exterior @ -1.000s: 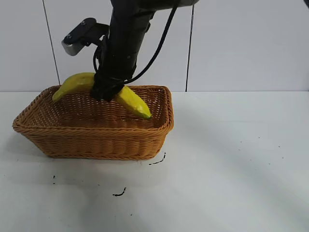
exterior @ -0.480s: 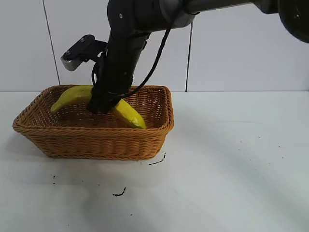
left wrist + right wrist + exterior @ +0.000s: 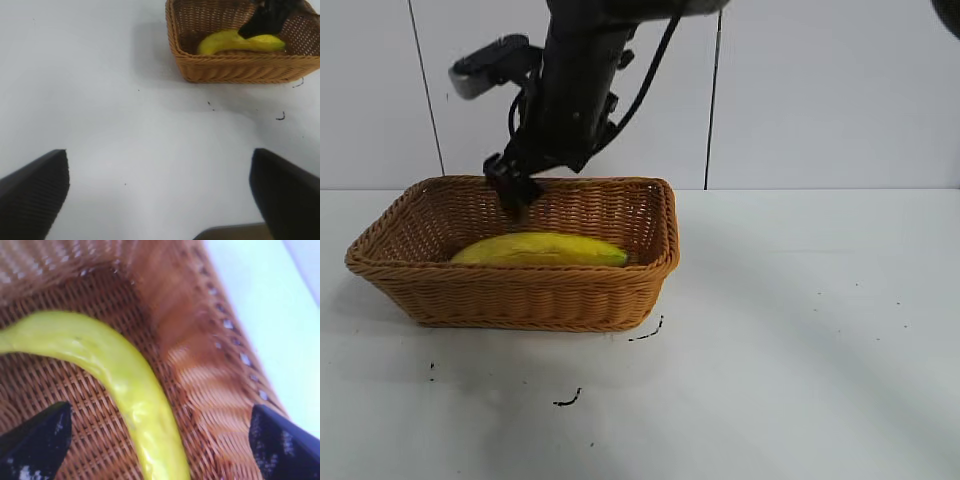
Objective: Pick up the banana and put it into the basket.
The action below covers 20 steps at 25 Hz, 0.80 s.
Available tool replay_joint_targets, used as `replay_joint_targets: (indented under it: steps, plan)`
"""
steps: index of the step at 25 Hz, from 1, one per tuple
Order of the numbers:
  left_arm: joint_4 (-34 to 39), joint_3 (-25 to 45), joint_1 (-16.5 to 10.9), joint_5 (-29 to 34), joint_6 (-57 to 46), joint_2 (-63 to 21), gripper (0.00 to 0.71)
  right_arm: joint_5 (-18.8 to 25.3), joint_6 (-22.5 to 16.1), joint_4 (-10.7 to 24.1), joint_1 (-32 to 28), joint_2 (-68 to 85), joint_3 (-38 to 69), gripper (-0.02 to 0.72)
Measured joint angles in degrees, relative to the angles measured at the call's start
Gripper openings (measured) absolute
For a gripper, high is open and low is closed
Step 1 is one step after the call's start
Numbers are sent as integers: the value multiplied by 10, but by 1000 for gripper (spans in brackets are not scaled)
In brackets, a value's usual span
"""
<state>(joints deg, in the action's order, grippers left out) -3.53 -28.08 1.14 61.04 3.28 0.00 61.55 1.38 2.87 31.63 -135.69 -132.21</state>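
The banana point(image 3: 540, 250) lies flat on the floor of the basket point(image 3: 520, 295), along the near wall, with its greenish tip pointing to the right. Nothing is holding it. The basket sits on the left part of the white table point(image 3: 800, 350), and its far rim is close to the white wall behind it. The right gripper point(image 3: 513, 190) hangs over the far left part of the basket, above the banana and not touching it. Its fingers point(image 3: 35, 440) are spread wide and hold nothing, and in the right wrist view the banana curves across the woven floor between them. The black right arm comes down from the top of the scene, with a small camera box point(image 3: 488, 68) sticking out on its left side. The left gripper point(image 3: 160, 200) is parked well away from the basket, over bare table. Its two dark fingers point(image 3: 32, 192) stand far apart with nothing between them. A few small black marks point(image 3: 568, 400) dot the table just in front of the basket.
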Motion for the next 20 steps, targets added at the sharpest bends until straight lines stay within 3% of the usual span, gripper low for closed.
replay_joint_targets:
  steps: [5,15,20]
  plan:
    - [0,0,0,0,0,0,695,40,-10,-1,-80,0,-6,689]
    - [0,0,0,0,0,0,695,77,-14,1,-264,0,-7,689]
    - [0,0,0,0,0,0,695,82,-14,-8,-305,0,-7,689]
